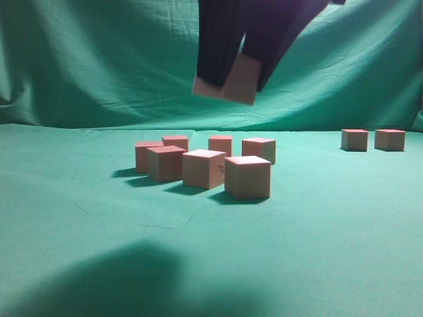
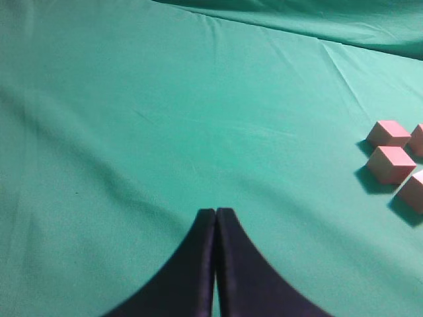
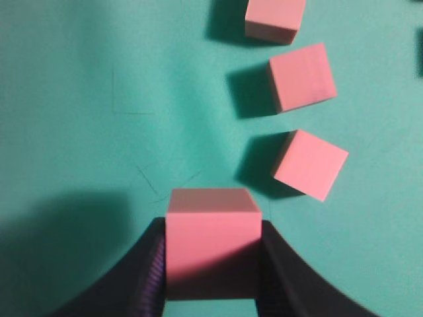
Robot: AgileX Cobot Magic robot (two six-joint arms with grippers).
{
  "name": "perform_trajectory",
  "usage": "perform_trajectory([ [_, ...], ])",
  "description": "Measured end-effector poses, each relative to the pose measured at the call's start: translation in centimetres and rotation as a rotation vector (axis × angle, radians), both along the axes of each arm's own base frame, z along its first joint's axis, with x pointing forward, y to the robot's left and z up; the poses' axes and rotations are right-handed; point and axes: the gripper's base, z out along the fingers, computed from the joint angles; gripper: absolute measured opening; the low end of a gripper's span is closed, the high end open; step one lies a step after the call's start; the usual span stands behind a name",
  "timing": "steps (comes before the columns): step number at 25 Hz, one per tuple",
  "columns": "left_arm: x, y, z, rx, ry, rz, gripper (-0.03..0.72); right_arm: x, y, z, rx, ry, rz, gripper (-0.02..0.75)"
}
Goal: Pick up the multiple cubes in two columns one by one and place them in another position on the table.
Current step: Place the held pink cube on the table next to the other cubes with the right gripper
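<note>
Staged robot test setup, green cloth [image 1: 79,238] draped over the table and up behind as backdrop, identical pink-topped cubes [image 1: 204,168] laid out

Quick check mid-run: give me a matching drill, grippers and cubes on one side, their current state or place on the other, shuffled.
Things:
1. left gripper
2. right gripper
3. held cube
4. pair of cubes

States:
A. raised above the table cluster
B. fingers together, nothing between them
C. resting far right on the cloth
D. clamped on a pink cube

Pairs: 1-B, 2-D, 3-A, 4-C
</note>
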Motion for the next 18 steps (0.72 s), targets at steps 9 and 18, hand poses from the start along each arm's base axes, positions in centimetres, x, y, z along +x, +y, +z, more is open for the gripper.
perform_trajectory([
  [9,0.0,0.0,0.0,0.000,0.000,0.000,0.000,0.6,0.9,-3.7,-0.092,0.082,-0.002,0.274],
  [18,0.0,0.0,0.0,0.000,0.000,0.000,0.000,1.1,1.0,-5.4,-0.151,0.078,0.019,0.274],
])
